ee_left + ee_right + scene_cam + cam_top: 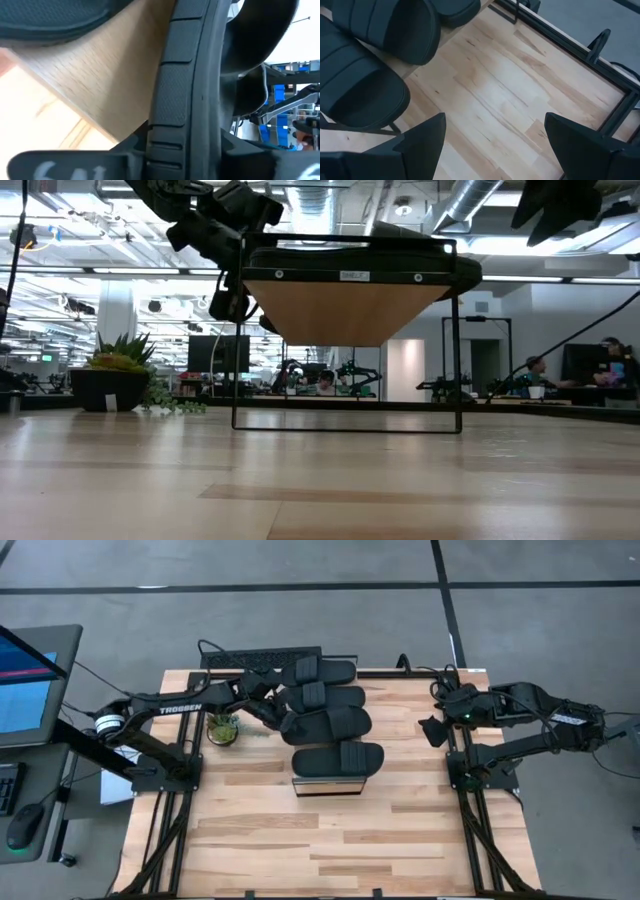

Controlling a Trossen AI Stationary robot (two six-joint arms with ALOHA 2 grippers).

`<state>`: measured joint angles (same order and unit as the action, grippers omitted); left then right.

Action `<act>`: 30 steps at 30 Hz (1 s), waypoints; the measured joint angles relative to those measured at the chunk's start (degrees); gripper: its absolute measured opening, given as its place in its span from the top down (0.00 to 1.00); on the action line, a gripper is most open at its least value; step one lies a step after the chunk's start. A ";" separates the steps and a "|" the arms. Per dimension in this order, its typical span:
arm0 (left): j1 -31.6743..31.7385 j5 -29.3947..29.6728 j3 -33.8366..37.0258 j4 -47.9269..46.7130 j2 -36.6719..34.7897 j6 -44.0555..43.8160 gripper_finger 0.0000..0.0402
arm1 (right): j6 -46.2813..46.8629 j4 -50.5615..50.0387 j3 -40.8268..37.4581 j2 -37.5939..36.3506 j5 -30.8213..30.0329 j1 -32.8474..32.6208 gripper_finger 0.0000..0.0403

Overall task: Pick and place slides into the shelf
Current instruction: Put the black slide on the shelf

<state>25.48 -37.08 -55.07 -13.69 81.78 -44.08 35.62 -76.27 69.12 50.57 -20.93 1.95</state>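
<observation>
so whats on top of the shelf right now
Four black slides lie side by side across the shelf, covering nearly all of its top. The left claw sits at their left ends; what it grips is hidden.

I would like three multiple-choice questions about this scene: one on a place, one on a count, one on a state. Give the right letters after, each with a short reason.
1. Where is the small potted plant?
A. beside the left arm, left of the shelf
B. on top of the shelf
C. by the right arm

2. How many black slides lie on the shelf?
A. two
B. four
C. six

3. How are the fingers of the right gripper?
A. shut on a slide
B. open, holding nothing
C. shut on the plant

Answers:
1. A: the high view shows the plant on the table next to the left arm.
2. B: four slides lie in a row from above.
3. B: the right wrist view shows the two fingers wide apart over bare table.
</observation>
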 joint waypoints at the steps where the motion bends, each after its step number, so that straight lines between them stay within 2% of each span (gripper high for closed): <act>1: -0.09 0.00 0.00 -0.16 0.00 0.05 0.79 | 0.00 0.00 0.00 0.00 -0.01 -0.06 0.18; 13: -0.73 0.09 0.00 -0.43 0.00 1.99 0.75 | 0.01 0.48 0.00 0.04 -0.12 0.01 0.18; 25: -0.80 0.33 0.02 -0.02 0.00 6.43 0.46 | 0.00 1.51 0.00 0.04 -0.13 0.01 0.18; 30: -0.09 -1.43 0.02 -0.12 0.00 8.97 0.37 | 0.00 1.51 0.00 0.04 -0.15 0.01 0.18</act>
<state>25.39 -38.51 -55.05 -13.80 81.78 -35.10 35.62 -74.76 69.12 50.61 -21.08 1.96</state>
